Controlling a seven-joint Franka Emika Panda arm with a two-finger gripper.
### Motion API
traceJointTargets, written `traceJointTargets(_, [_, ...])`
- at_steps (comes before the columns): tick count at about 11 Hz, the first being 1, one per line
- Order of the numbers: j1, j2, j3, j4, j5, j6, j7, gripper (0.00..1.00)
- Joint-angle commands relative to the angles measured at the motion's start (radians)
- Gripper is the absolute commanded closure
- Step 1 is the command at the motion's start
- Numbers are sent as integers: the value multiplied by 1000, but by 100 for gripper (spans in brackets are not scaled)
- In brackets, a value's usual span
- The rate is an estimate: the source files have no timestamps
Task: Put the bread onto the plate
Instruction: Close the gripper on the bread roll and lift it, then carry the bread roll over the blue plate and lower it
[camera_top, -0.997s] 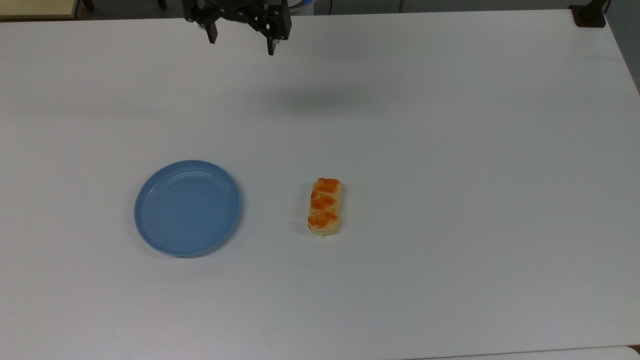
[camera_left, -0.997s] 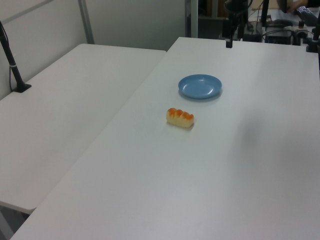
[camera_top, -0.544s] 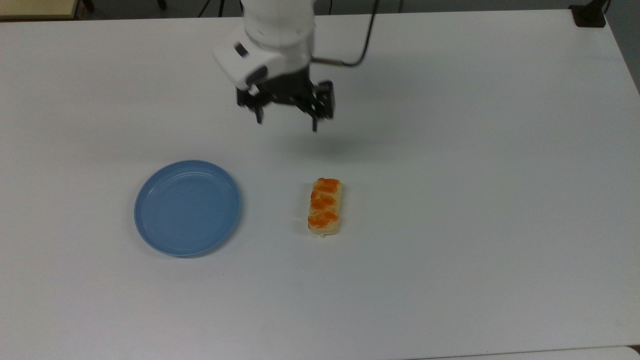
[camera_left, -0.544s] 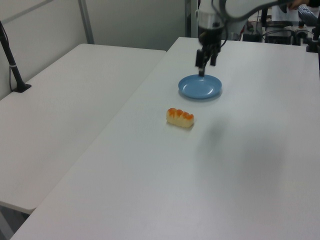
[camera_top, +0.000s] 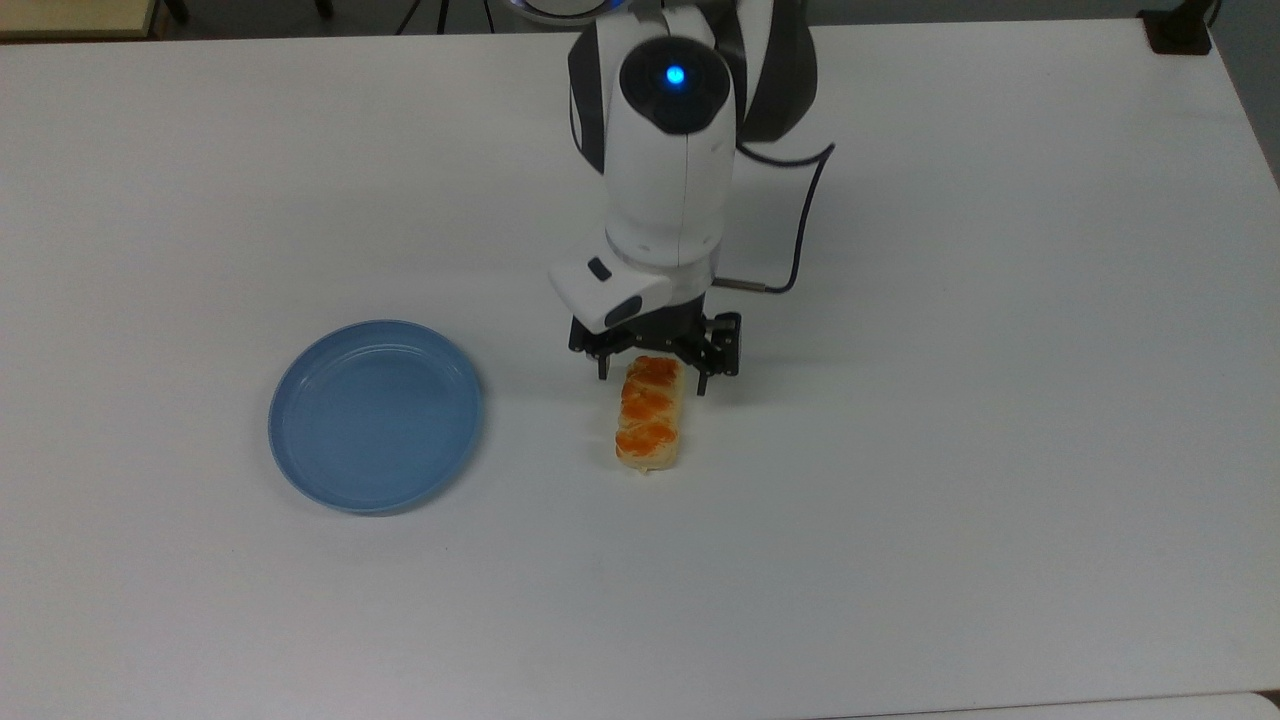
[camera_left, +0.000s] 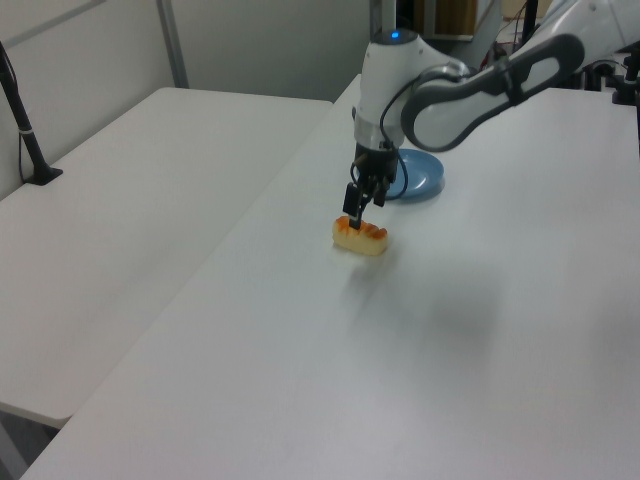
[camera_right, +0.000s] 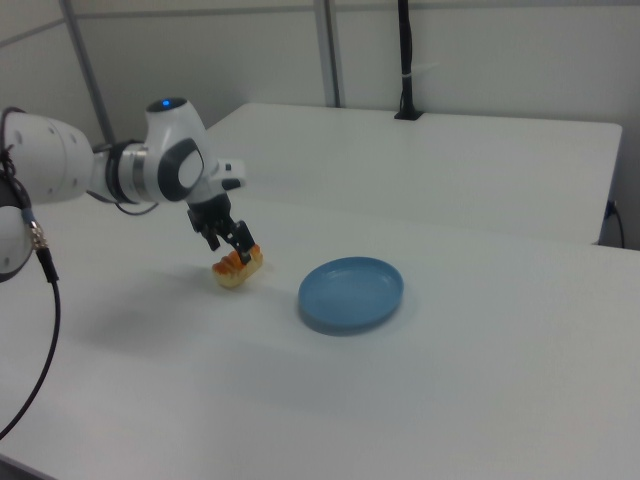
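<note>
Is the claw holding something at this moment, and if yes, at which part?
Nothing is held yet. The open claw straddles the bread roll's end toward the arm, and the roll lies on the table.

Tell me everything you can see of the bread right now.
The bread is a small oblong roll, pale tan with three orange-brown glazed bumps along its top. It lies flat on the white table, off the plate, which sits apart from it on the top view's left. Its long axis runs up and down in the top view. The tool is open, its fingers straddling the end nearest the arm; whether they touch it cannot be told.
</note>
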Motion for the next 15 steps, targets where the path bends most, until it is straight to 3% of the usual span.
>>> traceJointTargets(1, [35,112,-26,36,-80,111,86,0])
traceJointTargets(2, [37,126,-27,38,-117,120,114,1])
traceJointTargets(3, [37,126,-26,36,-132,122,128,24])
traceJointTargets(4, [38,120,-26,38,-126,122,131,56])
traceJointTargets(5, [38,94,-26,39,-122,121,149,65])
traceJointTargets(9, [-23,-37,-30,24,-118,40,92,62])
traceJointTargets(11, [-144,-31,-37,25,-118,2,-28,58])
traceJointTargets(13, [-262,6,-37,36,-125,13,-52,57])
traceJointTargets(15, [-307,43,-38,53,-131,45,-87,50])
